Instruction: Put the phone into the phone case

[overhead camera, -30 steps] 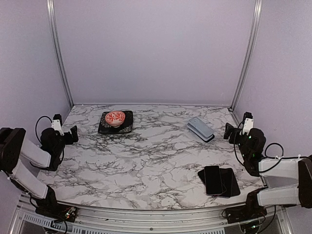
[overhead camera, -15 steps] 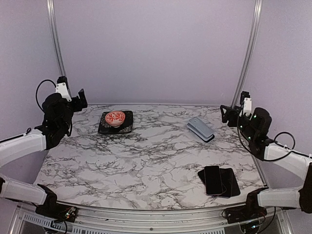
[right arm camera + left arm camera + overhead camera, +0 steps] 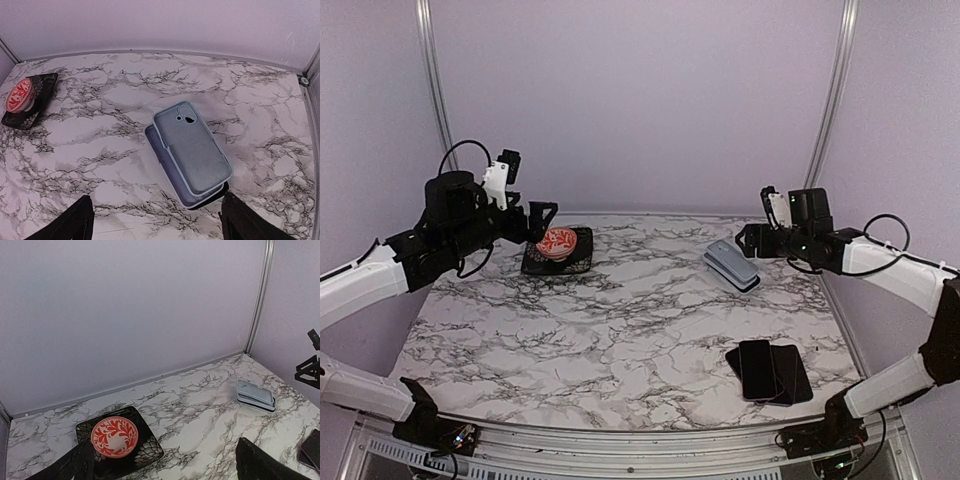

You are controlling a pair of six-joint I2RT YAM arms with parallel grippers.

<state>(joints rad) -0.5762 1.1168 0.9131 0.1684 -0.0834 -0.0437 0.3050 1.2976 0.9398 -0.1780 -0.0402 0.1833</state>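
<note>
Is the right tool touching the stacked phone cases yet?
Apart. Right wrist view: right tool hangs open above the stacked phone cases, bare marble table between fingers and stack.

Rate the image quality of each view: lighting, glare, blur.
Top external: even, soft light, faint shadows, no glare, sharp. Left wrist: red bowl and phone cases crisp, near claw fingers dark and soft-edged. Right wrist: cases sharp, evenly lit.

Your two arms have white link shells with black joints and black wrist housings. On each wrist you see a small white camera block, with a black cable looping off it. Both grippers end in black fingers.
</note>
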